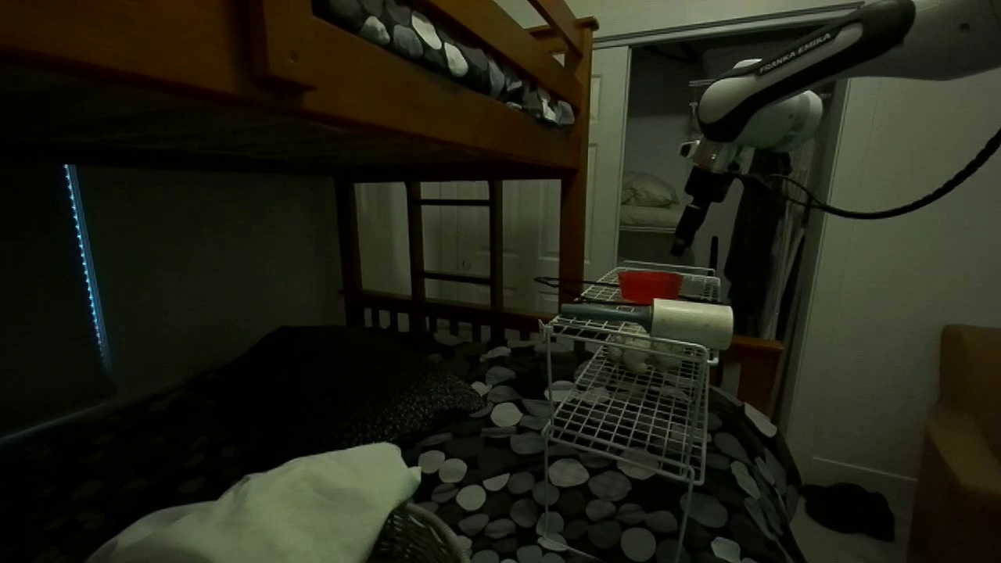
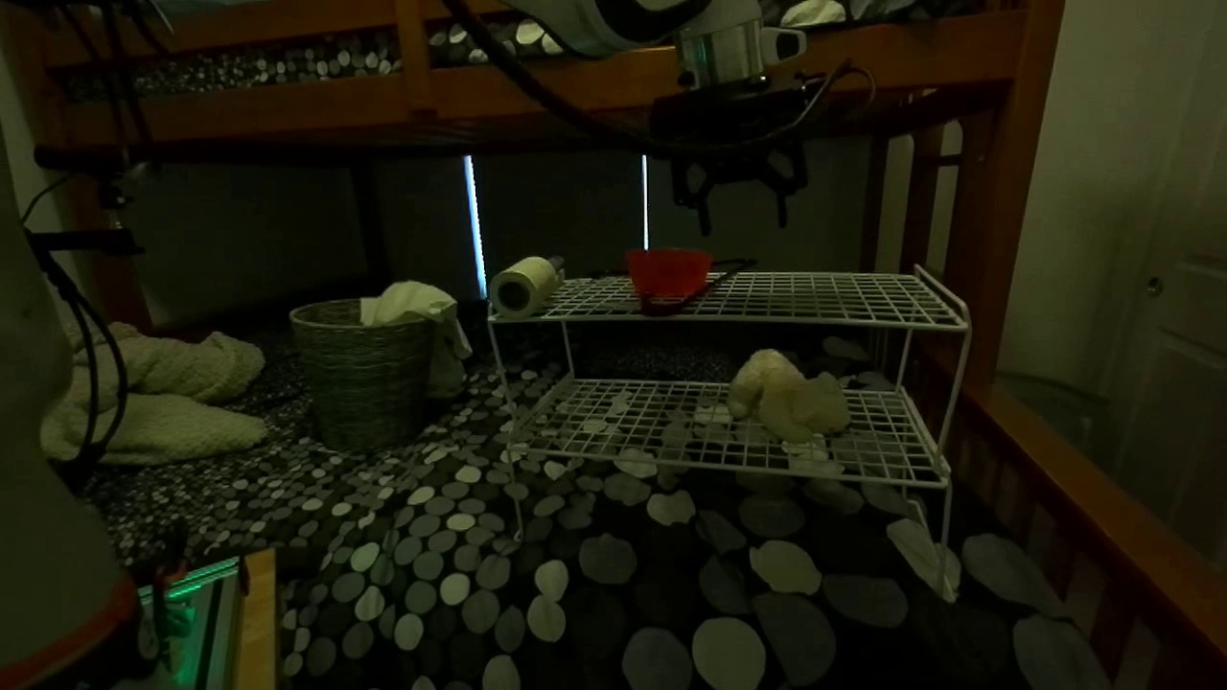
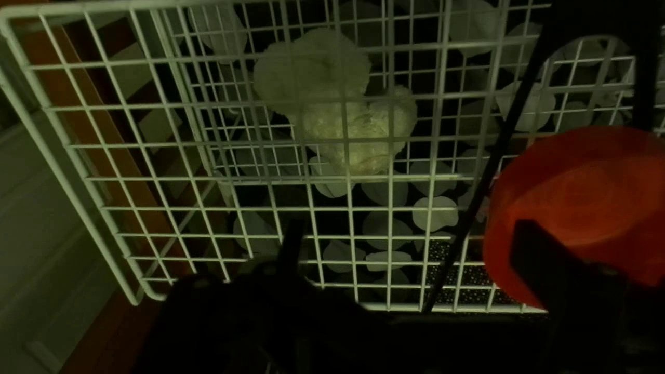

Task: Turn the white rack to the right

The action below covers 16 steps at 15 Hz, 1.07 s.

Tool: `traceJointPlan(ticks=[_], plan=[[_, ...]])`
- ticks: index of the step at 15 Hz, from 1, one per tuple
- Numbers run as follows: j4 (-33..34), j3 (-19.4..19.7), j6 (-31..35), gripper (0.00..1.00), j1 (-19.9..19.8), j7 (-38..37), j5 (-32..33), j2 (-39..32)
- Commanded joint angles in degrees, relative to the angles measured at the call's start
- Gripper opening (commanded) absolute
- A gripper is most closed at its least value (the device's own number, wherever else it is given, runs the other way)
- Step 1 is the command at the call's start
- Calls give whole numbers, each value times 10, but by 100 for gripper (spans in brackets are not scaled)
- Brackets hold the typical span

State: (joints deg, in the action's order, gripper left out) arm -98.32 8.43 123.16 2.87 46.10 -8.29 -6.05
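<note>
Standing upright on thin legs, the two-tier white wire rack point(image 2: 824, 297) rests on the dotted bedspread point(image 2: 479, 575) of the bunk bed point(image 2: 259, 110). It should prove light and stiff, perhaps slick where coated, so a push at one end would likely swing it; the soft bedspread may drag at its feet or let it rock. The raised end rail point(image 2: 944, 291) of the upper shelf looks the best hold: a slim bar, clear of the load, giving leverage. That load asks for slowness. On the upper shelf sit a red bowl point(image 2: 668, 272), a thin dark rod point(image 3: 479, 192) of unclear kind beside it, and, at the far end from that rail, a lint roller point(image 2: 527, 287) that could tumble off. The cream plush toy point(image 2: 791, 402) on the lower shelf seems little risk. Above the upper shelf hangs the gripper point(image 2: 745, 226), its fingers wide apart, nothing between them and no wire touched. Farther out, beyond the lint roller, stands a wicker basket point(image 2: 359, 383) draped with white cloth point(image 2: 412, 302).
</note>
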Motion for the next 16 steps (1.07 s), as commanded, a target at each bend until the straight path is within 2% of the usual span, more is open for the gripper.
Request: traceJointPlan(ticks=[1,8,16], plan=[[49,-34,35,100,-33,16,18,-65],[80,-69,50,100,-60,25,43,-120],[104,-83,57,100,-60,15,77,-148]])
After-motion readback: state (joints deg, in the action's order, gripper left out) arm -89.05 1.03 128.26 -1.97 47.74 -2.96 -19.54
